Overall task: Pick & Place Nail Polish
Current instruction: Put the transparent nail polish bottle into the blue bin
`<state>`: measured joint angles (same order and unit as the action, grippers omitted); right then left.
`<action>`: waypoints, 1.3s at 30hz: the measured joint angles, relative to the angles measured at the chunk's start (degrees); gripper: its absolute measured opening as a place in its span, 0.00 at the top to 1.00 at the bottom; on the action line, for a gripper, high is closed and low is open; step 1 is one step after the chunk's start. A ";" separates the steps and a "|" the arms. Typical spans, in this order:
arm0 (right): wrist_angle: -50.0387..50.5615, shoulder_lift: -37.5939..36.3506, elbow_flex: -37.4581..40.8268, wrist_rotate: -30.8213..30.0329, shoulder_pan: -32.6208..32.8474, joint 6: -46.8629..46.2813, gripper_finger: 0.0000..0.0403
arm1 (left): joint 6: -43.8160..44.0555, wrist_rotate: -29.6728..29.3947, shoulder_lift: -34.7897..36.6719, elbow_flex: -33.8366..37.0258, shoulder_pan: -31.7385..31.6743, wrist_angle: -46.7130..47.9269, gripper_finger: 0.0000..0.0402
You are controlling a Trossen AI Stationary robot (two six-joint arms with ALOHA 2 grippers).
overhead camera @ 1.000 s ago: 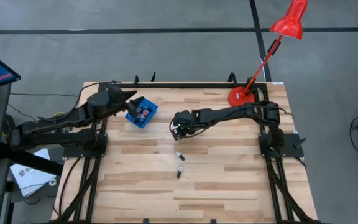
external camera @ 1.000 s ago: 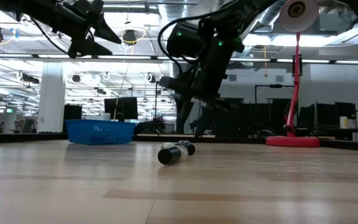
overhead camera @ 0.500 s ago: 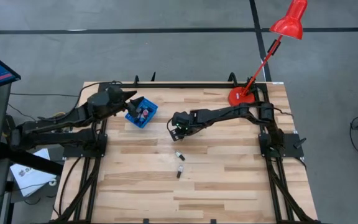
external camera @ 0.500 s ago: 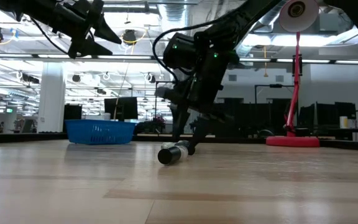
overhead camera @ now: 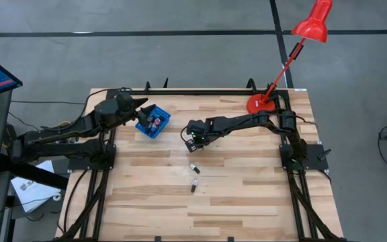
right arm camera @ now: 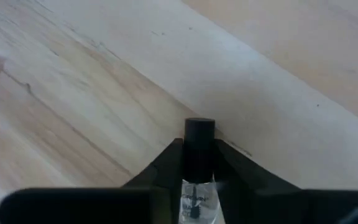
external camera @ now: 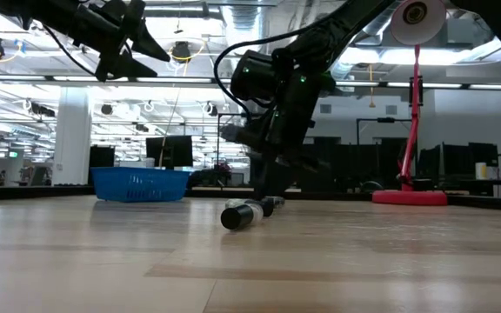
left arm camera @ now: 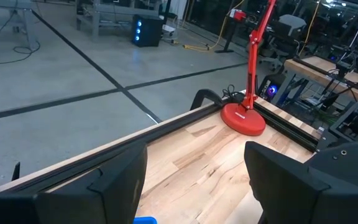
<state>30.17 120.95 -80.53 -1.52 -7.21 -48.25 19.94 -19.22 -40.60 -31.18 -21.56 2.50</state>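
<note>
Mid-worktop (overhead camera: pixel 247 202), well clear of every edge, the right tool (overhead camera: pixel 192 140) pinches a nail polish bottle (right arm camera: pixel 197 163); the left tool (overhead camera: pixel 142 107) hangs spread over the blue bin (overhead camera: pixel 160 129).

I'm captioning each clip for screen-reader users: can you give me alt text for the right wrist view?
The right gripper's two dark fingers are closed on a small clear nail polish bottle with a black cap, which points away from the camera. Beneath it lies the pale wooden table.
</note>
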 joint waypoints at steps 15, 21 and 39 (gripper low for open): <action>-2.99 -6.37 0.35 -0.15 0.07 6.39 0.89 | 2.86 4.15 0.00 0.02 0.00 0.00 0.34; -9.97 -14.49 0.42 -1.51 -0.52 8.43 0.89 | 5.94 10.73 0.00 0.02 0.00 -0.17 0.34; -36.84 -23.85 0.22 -1.49 0.99 14.75 0.89 | 9.33 21.21 -9.97 0.07 5.82 -24.09 0.34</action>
<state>-6.67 97.10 -80.31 -3.01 -6.21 -33.50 29.27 1.98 -50.57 -31.11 -15.75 -21.58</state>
